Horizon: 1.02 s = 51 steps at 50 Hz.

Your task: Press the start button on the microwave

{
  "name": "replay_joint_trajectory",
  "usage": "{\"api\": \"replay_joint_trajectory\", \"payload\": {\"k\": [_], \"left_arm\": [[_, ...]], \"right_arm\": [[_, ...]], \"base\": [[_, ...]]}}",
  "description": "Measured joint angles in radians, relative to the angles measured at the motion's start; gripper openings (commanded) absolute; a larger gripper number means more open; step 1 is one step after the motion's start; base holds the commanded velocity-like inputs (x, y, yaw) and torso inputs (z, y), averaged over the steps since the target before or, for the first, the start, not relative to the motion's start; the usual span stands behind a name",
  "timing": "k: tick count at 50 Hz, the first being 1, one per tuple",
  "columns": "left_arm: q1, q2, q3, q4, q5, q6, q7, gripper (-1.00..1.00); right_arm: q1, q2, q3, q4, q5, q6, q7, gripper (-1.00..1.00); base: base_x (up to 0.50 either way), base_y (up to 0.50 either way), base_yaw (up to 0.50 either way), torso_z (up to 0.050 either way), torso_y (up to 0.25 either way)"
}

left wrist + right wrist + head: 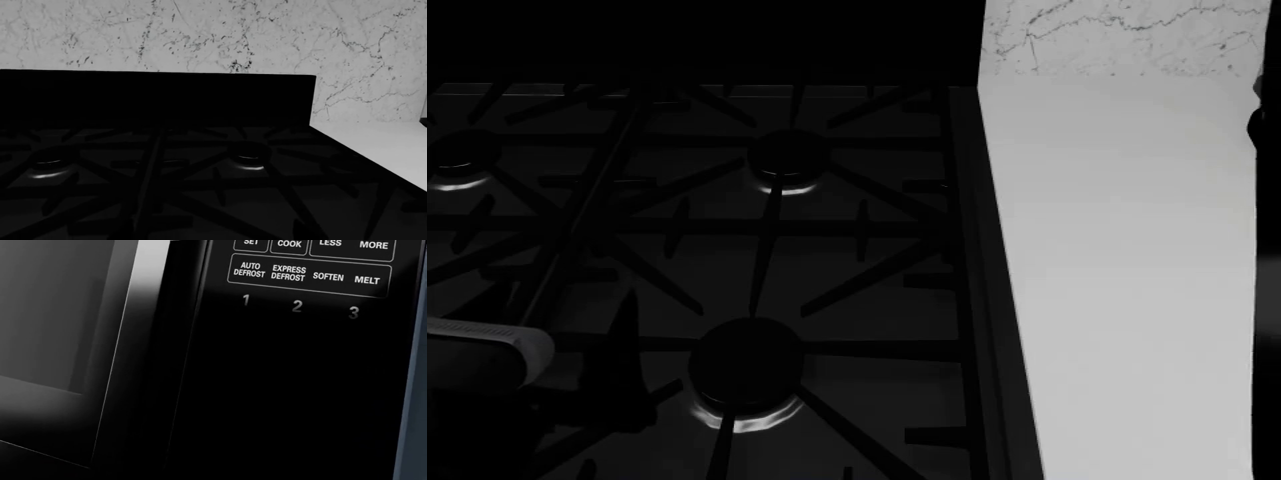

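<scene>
The right wrist view sits very close to the microwave's black control panel (293, 365). Keys marked auto defrost, express defrost, soften and melt (310, 272) show, with digits 1, 2 and 3 (297, 306) below them. The rest of the panel is dark and no start button can be read. The microwave door (60, 340) with its silver edge lies beside the panel. My left gripper's dark fingers show low in the head view and at the bottom edge of the left wrist view. A pale part of my left arm (487, 350) shows low over the stove in the head view.
A black gas stove with grates and burners (747, 370) fills the head view and also the left wrist view (250, 157). A white counter (1134, 280) lies to its right. A marble backsplash (200, 35) rises behind the stove's back panel (153, 97).
</scene>
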Motion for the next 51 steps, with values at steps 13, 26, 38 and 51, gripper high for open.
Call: {"api": "replay_joint_trajectory", "payload": {"k": [13, 26, 38, 51], "left_arm": [[0.004, -0.003, 0.0, -0.015, -0.003, 0.012, -0.001, 1.0], [0.008, -0.007, 0.0, -0.026, -0.005, 0.023, -0.003, 1.0], [0.012, -0.013, -0.001, -0.021, -0.012, 0.025, -0.007, 1.0], [0.013, -0.02, 0.002, -0.01, -0.018, 0.02, -0.015, 1.0]], "right_arm": [[-0.008, -0.001, -0.031, 0.045, -0.028, -0.032, -0.016, -1.0], [0.008, 0.008, -0.074, 0.1, -0.008, -0.076, -0.064, -1.0], [0.018, 0.016, -0.101, 0.116, 0.004, -0.096, -0.088, -1.0], [0.023, 0.024, -0.108, 0.137, 0.037, -0.12, -0.097, -1.0]], "base": [[0.0, 0.0, 0.0, 0.0, 0.0], [0.01, 0.0, 0.01, 0.001, 0.0], [0.02, 0.01, 0.01, 0.004, 0.0], [0.02, 0.01, 0.01, 0.004, 0.0]]}}
